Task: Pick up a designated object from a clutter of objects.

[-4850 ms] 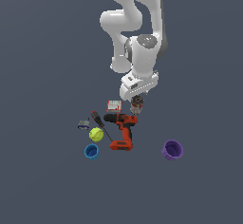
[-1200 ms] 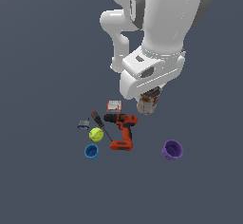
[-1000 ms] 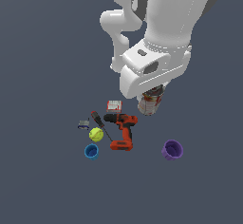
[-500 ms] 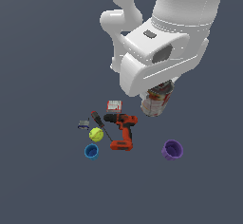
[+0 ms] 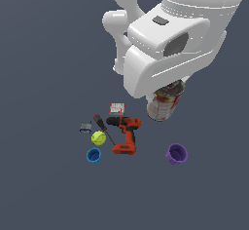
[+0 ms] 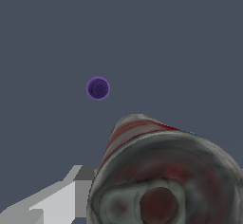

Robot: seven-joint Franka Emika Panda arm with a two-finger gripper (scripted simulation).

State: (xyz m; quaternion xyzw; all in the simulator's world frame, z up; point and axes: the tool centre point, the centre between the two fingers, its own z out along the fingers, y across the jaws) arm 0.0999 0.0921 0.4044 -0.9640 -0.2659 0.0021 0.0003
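The tin can (image 5: 165, 105) hangs in the air under the arm's wrist, above and to the exterior view's right of the power drill (image 5: 125, 132), well clear of the floor. The gripper (image 5: 168, 95) appears clamped on it, though its fingers are largely hidden. The purple cup (image 6: 98, 88) lies apart below.

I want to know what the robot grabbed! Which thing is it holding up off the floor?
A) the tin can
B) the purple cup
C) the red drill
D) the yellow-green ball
A: the tin can hangs right under the gripper, up above the floor, while the purple cup, the ball and the drill lie below.
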